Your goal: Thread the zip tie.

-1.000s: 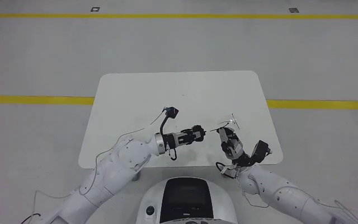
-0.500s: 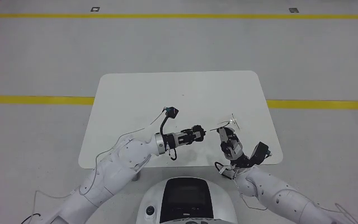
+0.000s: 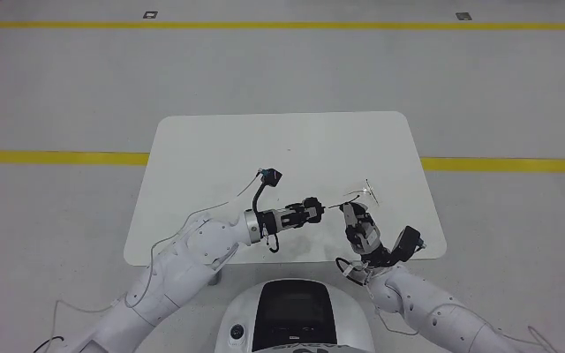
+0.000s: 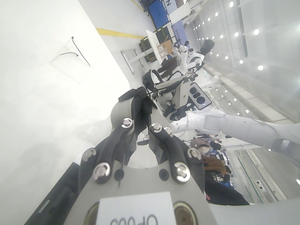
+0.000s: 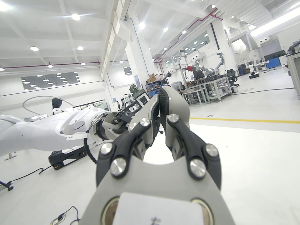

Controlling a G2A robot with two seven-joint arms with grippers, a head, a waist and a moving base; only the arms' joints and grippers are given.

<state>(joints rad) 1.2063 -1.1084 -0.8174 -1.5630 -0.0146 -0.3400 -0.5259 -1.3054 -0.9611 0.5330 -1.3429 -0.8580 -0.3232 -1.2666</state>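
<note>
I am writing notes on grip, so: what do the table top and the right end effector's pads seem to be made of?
Table top: probably laminate or painted board; smooth, even white, no grain. Pads of the right end effector: likely black rubber, with ribbed faces; the grey shells look like plastic or metal.

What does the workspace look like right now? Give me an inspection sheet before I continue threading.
Surface: white table with rounded corners.
Job's things: thin dark zip tie runs between the two hands, above the table's near part.
Clutter: clear bag holding dark strands, likely spare ties, flat on the table just beyond the right hand.
Grippers: left hand shut on the zip tie; right hand shut, and I cannot tell what it holds.
Cables: black cable loops up from the left wrist.
Surroundings: pale floor with a yellow line running past the table.
</note>
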